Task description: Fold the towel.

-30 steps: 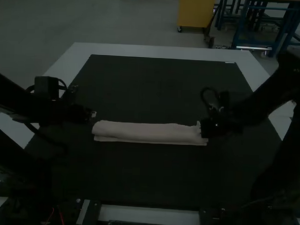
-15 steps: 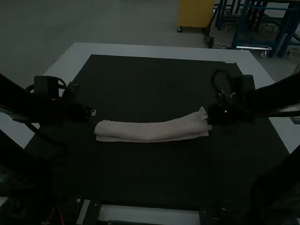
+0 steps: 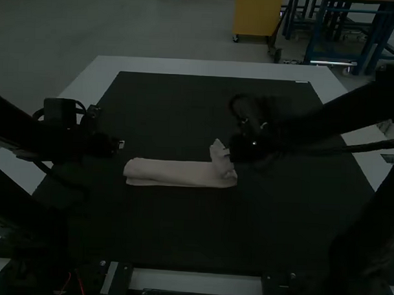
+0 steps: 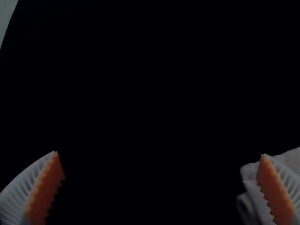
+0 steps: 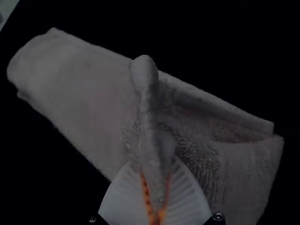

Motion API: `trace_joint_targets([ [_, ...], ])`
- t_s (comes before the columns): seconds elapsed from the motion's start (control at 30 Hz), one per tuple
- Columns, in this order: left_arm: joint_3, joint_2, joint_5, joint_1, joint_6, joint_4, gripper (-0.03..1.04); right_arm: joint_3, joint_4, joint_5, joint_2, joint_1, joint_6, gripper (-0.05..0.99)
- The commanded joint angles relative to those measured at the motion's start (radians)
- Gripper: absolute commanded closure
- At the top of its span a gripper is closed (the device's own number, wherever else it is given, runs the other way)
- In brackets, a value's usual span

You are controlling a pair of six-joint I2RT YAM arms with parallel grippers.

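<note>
Towel [image 3: 173,173], ridge pinched by right gripper [image 3: 232,152], twelve o'clock.
Left gripper [image 3: 121,145] spread, ten o'clock; right wrist view adds nubbly pile.

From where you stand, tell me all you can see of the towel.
The towel is pale, plain and fuzzy like terry. It lies on the dark mat as a narrow, layered strip. At its right-arm end, the right gripper pinches a raised fold, lifted above the rest.
</note>
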Motion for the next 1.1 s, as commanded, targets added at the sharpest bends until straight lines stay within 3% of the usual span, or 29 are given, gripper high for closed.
trace_joint_targets([
  [0.0,0.014,-0.018,-0.013,0.006,-0.006,0.007,0.04,0.048,0.027,-0.02,0.042,0.043,0.044,0.96],
  [0.2,-0.004,-0.019,-0.027,0.008,-0.005,0.028,0.04,0.122,0.078,-0.041,0.144,0.109,0.063,0.96],
  [0.83,-0.036,-0.047,-0.054,0.141,0.008,0.088,0.04,0.324,0.167,-0.067,0.346,0.278,0.107,0.96],
  [1.07,-0.053,-0.096,-0.053,0.15,0.008,0.09,0.04,0.398,0.169,-0.069,0.406,0.312,0.106,0.96],
])
